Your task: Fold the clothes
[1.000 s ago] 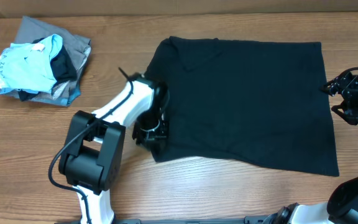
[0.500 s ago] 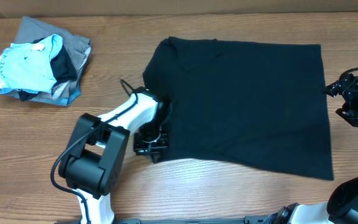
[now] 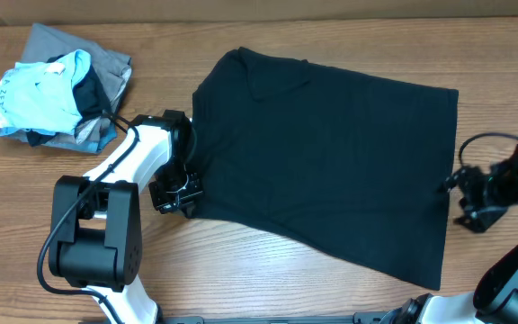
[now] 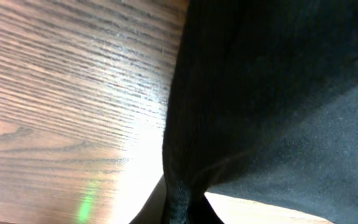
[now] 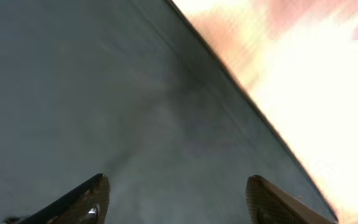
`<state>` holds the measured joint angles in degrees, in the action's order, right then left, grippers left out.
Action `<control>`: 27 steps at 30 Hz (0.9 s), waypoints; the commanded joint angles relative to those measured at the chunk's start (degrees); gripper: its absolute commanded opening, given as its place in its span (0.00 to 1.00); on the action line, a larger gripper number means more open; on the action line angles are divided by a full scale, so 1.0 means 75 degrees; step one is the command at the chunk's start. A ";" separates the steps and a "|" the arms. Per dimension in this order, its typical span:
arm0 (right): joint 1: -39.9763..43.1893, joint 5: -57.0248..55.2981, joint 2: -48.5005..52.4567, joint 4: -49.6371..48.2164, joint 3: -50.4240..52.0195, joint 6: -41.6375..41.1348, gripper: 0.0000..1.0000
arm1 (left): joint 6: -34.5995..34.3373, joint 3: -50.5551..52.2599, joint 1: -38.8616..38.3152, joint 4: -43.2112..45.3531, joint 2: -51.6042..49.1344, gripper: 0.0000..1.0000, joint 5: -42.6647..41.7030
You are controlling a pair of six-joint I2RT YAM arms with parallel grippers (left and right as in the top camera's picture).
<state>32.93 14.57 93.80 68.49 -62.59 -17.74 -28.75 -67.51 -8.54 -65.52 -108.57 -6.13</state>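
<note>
The black shirt lies spread on the table, skewed, its collar at the upper left. My left gripper is shut on the shirt's lower left corner; in the left wrist view the pinched black fabric rises from the jaws. My right gripper is at the shirt's right edge, open. In the right wrist view its two fingertips stand wide apart over the dark fabric.
A pile of light-blue and grey garments lies at the far left of the wooden table. A cardboard wall runs along the back edge.
My left gripper has dragged the shirt's lower left corner to the left, and the whole shirt has shifted left and skewed. My right arm has moved down and in to the right edge.
</note>
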 commanded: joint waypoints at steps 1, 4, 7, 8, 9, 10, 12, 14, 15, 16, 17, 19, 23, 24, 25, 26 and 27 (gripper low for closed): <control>0.0017 -0.0085 -0.0055 -0.0175 0.0603 -0.0044 0.73 | 0.0061 0.0020 0.0000 0.0003 0.0166 0.08 0.0137; 0.0026 -0.0052 -0.0055 -0.0944 0.0921 -0.0160 0.73 | 0.0064 0.0020 0.0000 0.0055 0.0166 0.09 0.0134; -0.0020 0.0382 -0.0055 -0.1778 0.0924 -0.0154 0.57 | 0.0064 0.0020 0.0000 0.0076 0.0166 0.09 0.0131; -0.0035 0.0565 -0.0055 -0.2040 0.0924 -0.0157 0.47 | 0.0064 0.0020 0.0000 0.0090 0.0166 0.10 0.0131; -0.0064 0.0866 -0.0055 -0.2556 0.0924 -0.0236 0.27 | 0.0067 0.0020 -0.0003 0.0119 0.0166 0.10 0.0131; -0.0099 0.1017 -0.0055 -0.2914 0.0924 -0.0338 0.19 | 0.0067 0.0020 -0.0009 0.0119 0.0166 0.10 0.0131; -0.0227 0.1072 -0.0038 -0.3585 0.0924 -0.0597 0.06 | 0.0067 0.0020 -0.0015 0.0137 0.0166 0.11 0.0119; -0.0469 0.1070 0.0026 -0.4025 0.0924 -0.0708 0.06 | 0.0111 0.0020 -0.0015 0.0125 0.0166 0.11 0.0044; -0.0647 0.1000 0.0108 -0.4170 0.0924 -0.0807 0.06 | 0.0149 0.0020 -0.0017 0.0125 0.0166 0.11 -0.0003; -0.0775 0.0833 0.0187 -0.4249 0.0924 -0.0985 0.06 | 0.0149 0.0020 -0.0017 0.0122 0.0166 0.12 -0.0038; -0.0871 0.0688 0.0242 -0.4293 0.0924 -0.1116 0.06 | 0.0154 0.0020 -0.0017 0.0125 0.0166 0.12 -0.0076; -0.1148 0.0227 0.0530 -0.4494 0.0924 -0.1533 0.06 | 0.0189 0.0020 -0.0017 0.0137 0.0166 0.13 -0.0163; -0.1492 -0.0172 0.1279 -0.5080 0.0924 -0.2334 0.05 | 0.0195 0.0020 -0.0017 0.0146 0.0166 0.17 -0.0166; -0.1542 -0.0169 0.1483 -0.5321 0.0924 -0.2588 0.05 | 0.0198 0.0020 -0.0017 0.0154 0.0166 0.19 -0.0181; -0.1574 -0.0169 0.1664 -0.5566 0.0924 -0.2847 0.04 | 0.0195 0.0020 -0.0017 0.0169 0.0166 0.21 -0.0189; -0.1600 -0.0169 0.1865 -0.5866 0.0924 -0.3121 0.04 | 0.0195 0.0020 -0.0017 0.0175 0.0166 0.24 -0.0189; -0.1623 -0.0160 0.2046 -0.6164 0.0924 -0.3334 0.04 | 0.0195 0.0020 -0.0017 0.0175 0.0166 0.27 -0.0189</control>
<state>21.45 15.94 104.95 24.51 -55.92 -35.46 -28.03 -67.46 -8.54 -64.31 -108.57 -6.85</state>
